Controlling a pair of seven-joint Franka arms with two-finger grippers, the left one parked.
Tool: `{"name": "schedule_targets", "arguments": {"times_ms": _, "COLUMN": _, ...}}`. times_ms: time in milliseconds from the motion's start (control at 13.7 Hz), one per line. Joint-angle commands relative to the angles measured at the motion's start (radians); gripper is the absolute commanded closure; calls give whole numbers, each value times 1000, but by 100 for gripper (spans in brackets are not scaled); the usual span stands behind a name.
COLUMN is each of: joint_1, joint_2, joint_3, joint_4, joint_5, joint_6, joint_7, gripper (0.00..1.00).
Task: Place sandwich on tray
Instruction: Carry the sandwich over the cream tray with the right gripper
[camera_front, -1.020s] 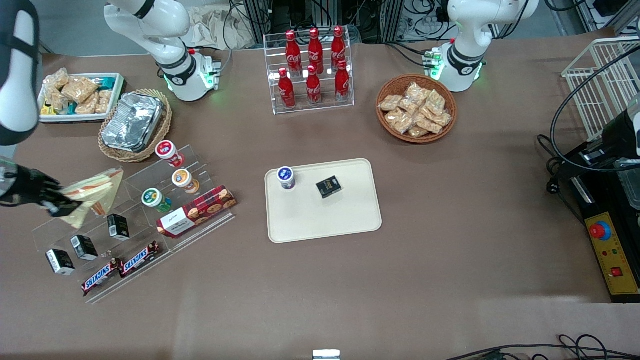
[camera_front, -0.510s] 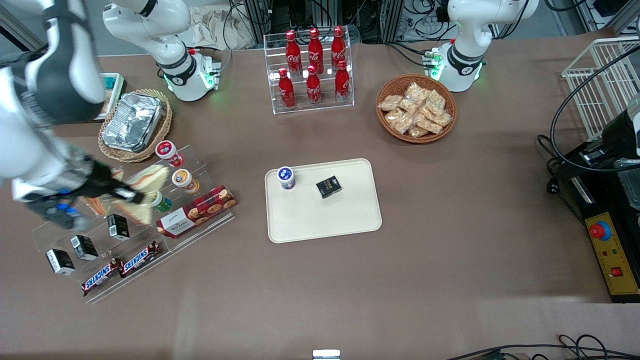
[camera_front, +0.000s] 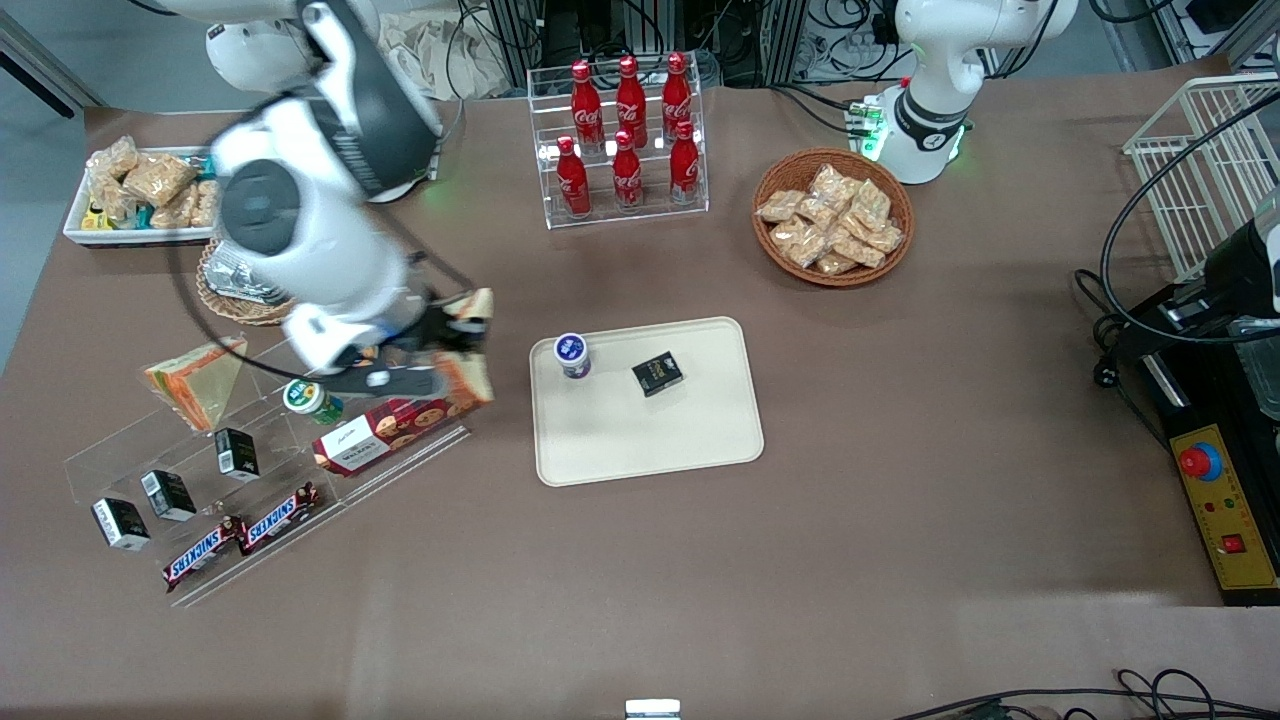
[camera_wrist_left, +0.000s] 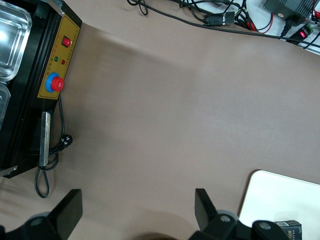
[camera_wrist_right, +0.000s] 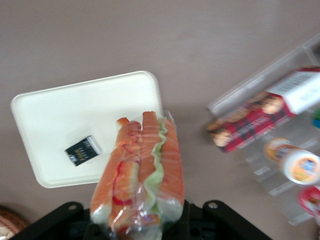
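Observation:
My right gripper (camera_front: 445, 345) is shut on the clear-wrapped sandwich (camera_front: 470, 375) and holds it above the table, beside the edge of the cream tray (camera_front: 650, 440) that faces the working arm's end. In the right wrist view the sandwich (camera_wrist_right: 140, 175) stands up out of the gripper (camera_wrist_right: 137, 225), showing its orange, red and green filling, with the tray (camera_wrist_right: 75, 110) below it. A blue-lidded cup (camera_front: 572, 355) and a small black box (camera_front: 657, 373) stand on the tray. A tray corner also shows in the left wrist view (camera_wrist_left: 285, 195).
Under the arm is a clear stepped shelf (camera_front: 120, 450) with a yellowish sandwich (camera_front: 195, 378), cups, a red biscuit box (camera_front: 390, 425), black boxes and Snickers bars (camera_front: 240, 535). Farther from the camera are a cola bottle rack (camera_front: 625, 140), a snack basket (camera_front: 832, 217) and a foil tray (camera_front: 235, 280).
The right arm has swung from the shelf at the working arm's end toward the tray, carrying the sandwich with it. The yellowish sandwich stays on the shelf.

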Motion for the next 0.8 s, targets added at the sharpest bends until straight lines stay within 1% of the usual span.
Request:
{"name": "schedule_targets", "arguments": {"times_ms": 0, "joint_1": 65, "joint_2": 58, "joint_3": -14, "joint_4": 21, "joint_5": 10, "joint_6": 104, "joint_7": -31, "gripper": 100}}
{"name": "schedule_targets", "arguments": {"times_ms": 73, "joint_1": 92, "joint_2": 66, "joint_3": -14, "joint_4": 21, "joint_5": 3, "joint_6": 143, "joint_7": -31, "gripper": 100}}
{"name": "schedule_targets", "arguments": {"times_ms": 146, "joint_1": 126, "joint_2": 72, "joint_3": -14, "joint_4": 19, "joint_5": -29, "joint_6": 167, "joint_7": -29, "gripper": 100}}
{"name": "schedule_targets", "arguments": {"times_ms": 219, "joint_1": 140, "joint_2": 75, "joint_3": -14, "joint_4": 18, "joint_5": -66, "joint_6": 169, "joint_7": -28, "gripper": 100}}
{"name": "schedule_targets", "arguments": {"times_ms": 291, "joint_1": 145, "joint_2": 75, "joint_3": -14, "joint_4": 16, "joint_5": -77, "joint_6": 167, "joint_7": -29, "gripper": 100}}
{"name": "schedule_targets", "arguments": {"times_ms": 728, "joint_1": 160, "joint_2": 80, "joint_3": -14, "joint_4": 8, "joint_5": -79, "joint_6": 169, "joint_7": -29, "gripper": 100}}
